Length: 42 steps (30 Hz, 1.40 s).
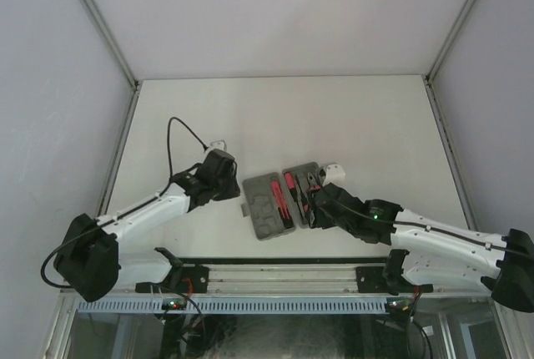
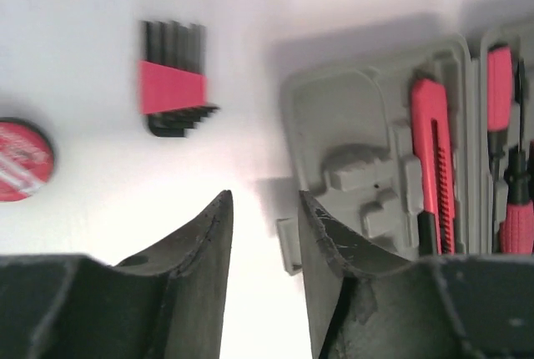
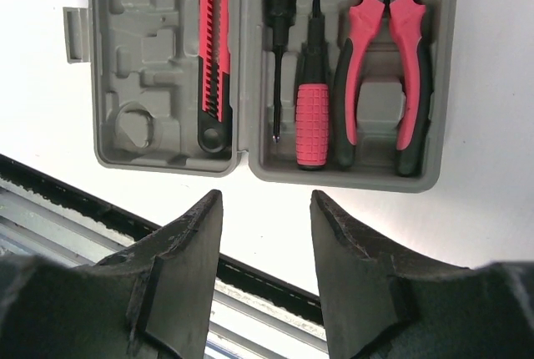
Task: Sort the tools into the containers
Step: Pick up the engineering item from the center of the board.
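The grey tool case (image 1: 265, 213) lies open on the white table between my two arms. In the right wrist view its halves (image 3: 150, 58) hold a red utility knife (image 3: 215, 50), a long thin screwdriver (image 3: 277, 50), a short red-black driver (image 3: 313, 121) and red-handled pliers (image 3: 385, 67). My right gripper (image 3: 265, 196) hangs open and empty just short of the case's near edge. My left gripper (image 2: 265, 200) is open and empty beside the case's latch (image 2: 288, 246). Ahead of it on the table lie a comb-like red-and-black piece (image 2: 171, 90) and a round red disc (image 2: 21, 159).
A black rail and metal frame (image 3: 100, 209) run along the table's near edge, right behind my right gripper. White enclosure walls (image 1: 50, 58) stand on three sides. The case's left half (image 2: 359, 125) has moulded slots with nothing in them.
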### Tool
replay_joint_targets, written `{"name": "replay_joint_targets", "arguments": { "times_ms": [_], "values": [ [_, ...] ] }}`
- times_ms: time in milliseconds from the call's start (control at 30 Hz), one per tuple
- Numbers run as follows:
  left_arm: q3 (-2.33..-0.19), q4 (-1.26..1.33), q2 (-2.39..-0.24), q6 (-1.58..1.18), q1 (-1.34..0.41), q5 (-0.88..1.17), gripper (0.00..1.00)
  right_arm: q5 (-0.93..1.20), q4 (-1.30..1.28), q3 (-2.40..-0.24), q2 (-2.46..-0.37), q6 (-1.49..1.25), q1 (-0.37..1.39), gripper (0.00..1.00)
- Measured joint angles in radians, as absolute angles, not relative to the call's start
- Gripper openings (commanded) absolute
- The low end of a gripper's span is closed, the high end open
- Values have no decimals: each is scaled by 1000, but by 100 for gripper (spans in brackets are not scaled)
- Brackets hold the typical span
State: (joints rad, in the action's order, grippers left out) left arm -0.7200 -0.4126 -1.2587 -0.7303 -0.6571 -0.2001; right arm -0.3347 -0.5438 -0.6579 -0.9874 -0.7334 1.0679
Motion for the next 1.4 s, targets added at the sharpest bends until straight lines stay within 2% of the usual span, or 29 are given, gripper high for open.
{"name": "replay_joint_targets", "arguments": {
  "times_ms": [367, 633, 733, 1000, 1267, 1400],
  "values": [
    [-679, -537, -1048, -722, -403, -347, 60, -328, -530, -627, -971, -722, 1051, 46],
    [-661, -572, -1066, -720, -286, -346, 64, -302, -511, -612, -980, -707, 1047, 46],
    [-661, -572, -1114, -714, -278, -345, 70, -292, -504, -601, -980, -704, 1046, 46],
    [-661, -550, -1275, -695, -257, -322, 70, -263, -478, -595, -980, -703, 1041, 46],
    [-661, -522, -1323, -670, -256, -291, 70, -253, -471, -595, -980, -703, 1041, 46],
    [-662, -507, -1334, -667, -255, -284, 66, -252, -467, -595, -984, -703, 1041, 46]
  ]
}}
